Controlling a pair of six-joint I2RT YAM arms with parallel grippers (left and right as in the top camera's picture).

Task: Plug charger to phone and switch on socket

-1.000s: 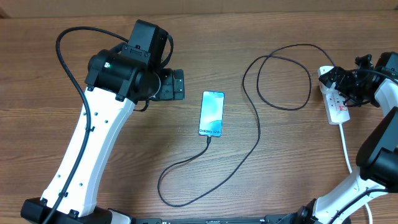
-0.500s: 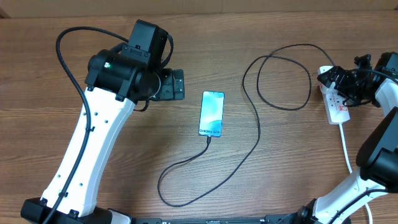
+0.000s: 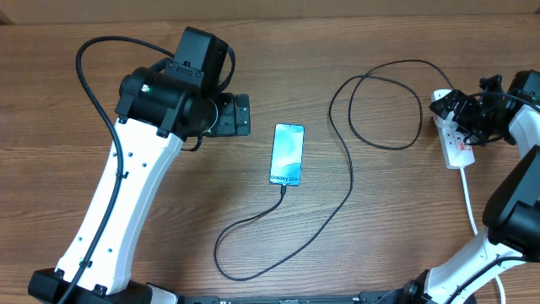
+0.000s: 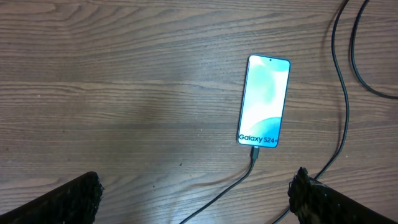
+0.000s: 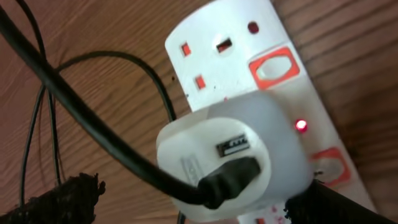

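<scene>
The phone [image 3: 287, 154] lies flat mid-table with its light-blue screen lit; it also shows in the left wrist view [image 4: 264, 102]. The black charger cable [image 3: 346, 181] is plugged into the phone's near end [image 4: 254, 152], loops across the table and runs to the socket [image 3: 456, 145], a white power strip at the right. In the right wrist view the cable's black connector [image 5: 227, 177] sits in a white adapter [image 5: 242, 134] fitted in the strip [image 5: 217, 25]. A small red light [image 5: 301, 125] glows beside it. My right gripper [image 5: 193, 202] is open, its fingers on either side of the adapter. My left gripper [image 4: 196, 199] is open and empty, left of the phone.
The strip has red-marked switches [image 5: 273, 65] and a thick white cord [image 3: 468, 198] running toward the front right. The cable forms a loop [image 3: 380, 101] at the back and another [image 3: 253, 245] at the front. The left arm [image 3: 126, 186] covers the left side.
</scene>
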